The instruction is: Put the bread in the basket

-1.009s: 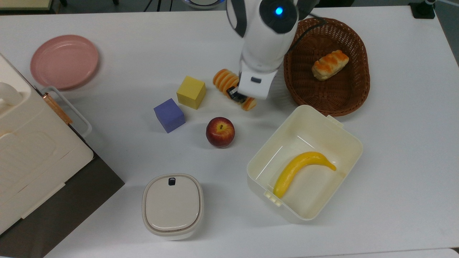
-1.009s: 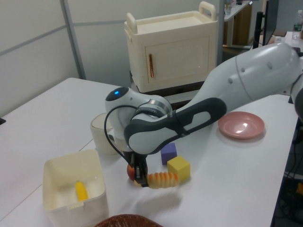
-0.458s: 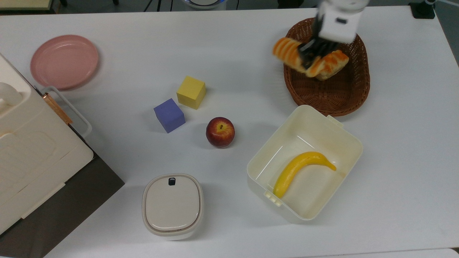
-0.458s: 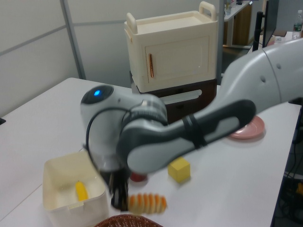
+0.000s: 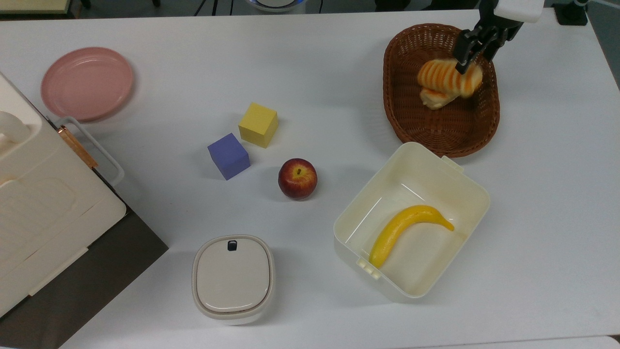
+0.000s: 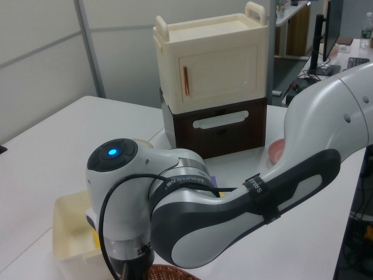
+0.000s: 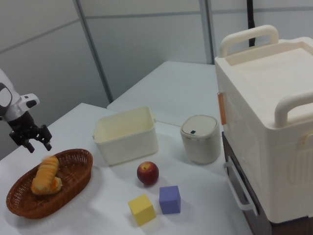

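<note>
White tabletop (image 5: 315,58) fills the top view, where the oval dark-brown woven wicker basket (image 5: 438,126) sits toward the top view's right. The long ribbed loaf of bread with orange-and-cream stripes (image 5: 448,77) lies inside it, resting across a stubbier cream bun with orange stripes (image 5: 433,98). The black two-finger gripper (image 5: 477,46) is spread open and holds nothing, over the basket, above the loaf (whether a fingertip touches it I cannot tell). A yellow banana (image 5: 407,230) lies in the cream plastic rectangular box (image 5: 465,177).

Left view: the white and grey arm (image 6: 233,204) blocks most of the scene.

Right view: the gripper (image 7: 32,139) hangs open above the loaf (image 7: 45,172) in the basket (image 7: 29,208)
</note>
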